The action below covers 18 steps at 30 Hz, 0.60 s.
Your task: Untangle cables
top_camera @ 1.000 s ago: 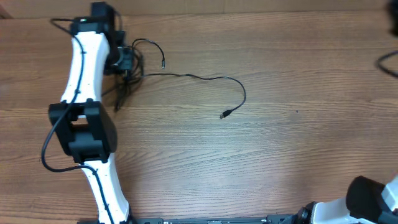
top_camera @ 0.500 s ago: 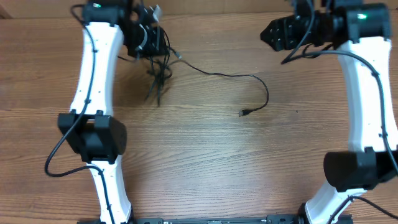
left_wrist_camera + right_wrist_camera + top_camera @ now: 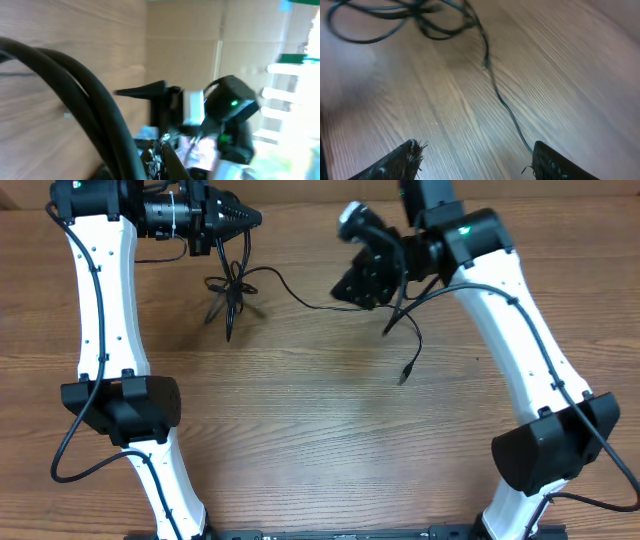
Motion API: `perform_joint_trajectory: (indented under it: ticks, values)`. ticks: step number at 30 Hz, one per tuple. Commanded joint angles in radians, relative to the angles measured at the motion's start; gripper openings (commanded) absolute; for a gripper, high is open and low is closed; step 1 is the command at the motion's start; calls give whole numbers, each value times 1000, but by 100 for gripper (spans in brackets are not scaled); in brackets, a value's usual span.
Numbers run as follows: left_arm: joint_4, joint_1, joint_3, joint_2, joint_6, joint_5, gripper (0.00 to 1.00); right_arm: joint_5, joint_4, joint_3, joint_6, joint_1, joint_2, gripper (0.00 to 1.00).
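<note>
The cables [image 3: 231, 286] form a small black tangle at the table's far left, with two strands rising to my left gripper [image 3: 246, 221], which is shut on it and points right. From the tangle one long cable [image 3: 300, 297] runs right, passes under my right gripper [image 3: 352, 288] and ends in a plug [image 3: 403, 374]. In the right wrist view the right gripper [image 3: 475, 146] is open well above the table, and the long cable [image 3: 506, 111] slants down to its right finger [image 3: 551, 162]. The tangle [image 3: 395, 15] lies beyond. The left wrist view is blurred; the left gripper [image 3: 161, 152] looks shut.
The wooden table [image 3: 300, 440] carries only the cables. Both white arms reach in from the near edge, the left arm [image 3: 100, 290] along the left side and the right arm [image 3: 520, 320] across the right half. A cardboard wall [image 3: 185, 55] stands behind the table.
The right arm has come over the table and swung left and down over the long cable. The left gripper has lifted back with the tangle. The cable's plug end has shifted.
</note>
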Motion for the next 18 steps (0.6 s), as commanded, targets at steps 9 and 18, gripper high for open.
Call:
perform_joint_trajectory:
  ticks: [9, 18]
  values:
    - [-55, -5, 23, -61, -66, 285, 5, 15, 177, 0, -155, 106, 60, 71]
    - [-26, -4, 23, -232, -75, 282, 4, 9, 224, 0, -155, 106, 93, 66]
